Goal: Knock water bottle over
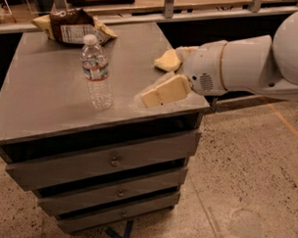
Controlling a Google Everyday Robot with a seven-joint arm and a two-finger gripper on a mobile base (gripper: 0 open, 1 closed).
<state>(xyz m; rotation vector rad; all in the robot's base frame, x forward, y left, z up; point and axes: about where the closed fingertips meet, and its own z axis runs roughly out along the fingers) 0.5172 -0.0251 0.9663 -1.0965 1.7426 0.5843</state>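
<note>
The white, rounded plastic arm [268, 66] reaches in from the right edge of the view, lying nearly level and pointing left. Its wrist housing [204, 69], white with a small round grille on its side, ends in the two-finger gripper [149, 83], which sits low over the right front part of the grey bench [42, 97]. The two pale yellow, wedge-shaped fingers [164, 90] are spread well apart, one near the bench's front edge, the other farther back.
</note>
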